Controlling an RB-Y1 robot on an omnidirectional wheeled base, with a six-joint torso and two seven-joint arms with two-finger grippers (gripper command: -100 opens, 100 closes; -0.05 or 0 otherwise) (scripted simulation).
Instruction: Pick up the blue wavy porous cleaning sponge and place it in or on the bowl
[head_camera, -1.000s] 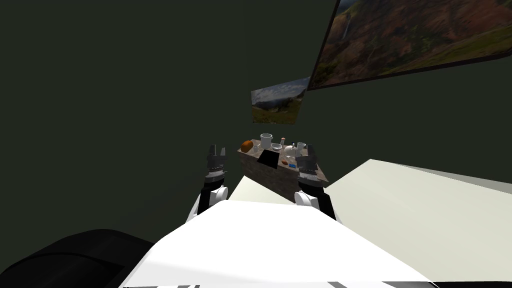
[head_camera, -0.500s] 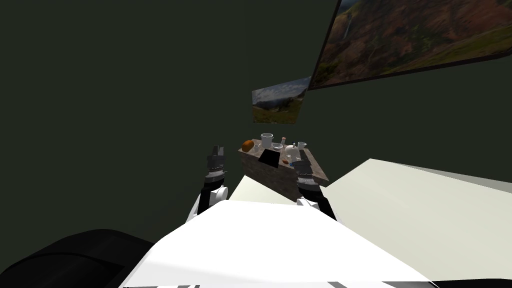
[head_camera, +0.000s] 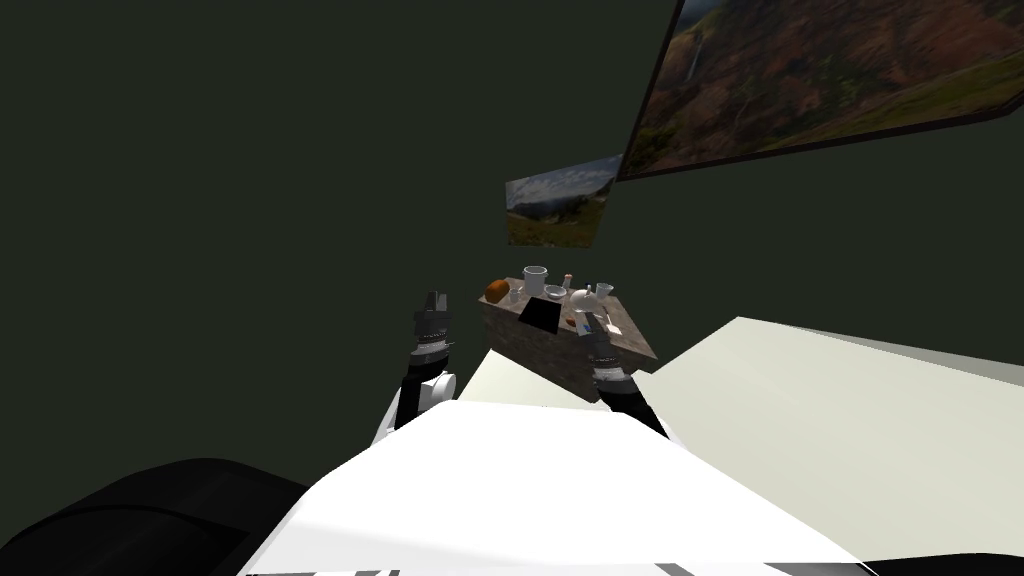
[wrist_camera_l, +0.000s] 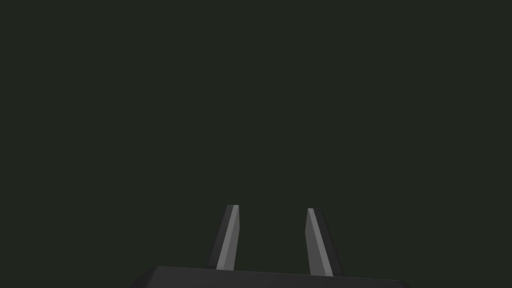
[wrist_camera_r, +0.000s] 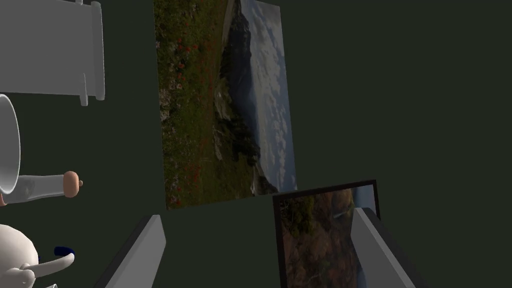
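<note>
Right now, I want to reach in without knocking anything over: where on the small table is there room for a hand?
Bare top runs along the table's right side, from the cup to the near corner, beside the open right gripper. The far edge is crowded: loaf, pot, bowl, bottle and teapot stand close; a black slab takes the near left.

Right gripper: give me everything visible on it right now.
The right gripper sits at the end of a dark ribbed wrist, over the near side of the cluttered table, close to a white rounded vessel. Its wrist view shows two light grey blade fingers, standing wide apart: open, with nothing between them and nothing visibly touching them.
</note>
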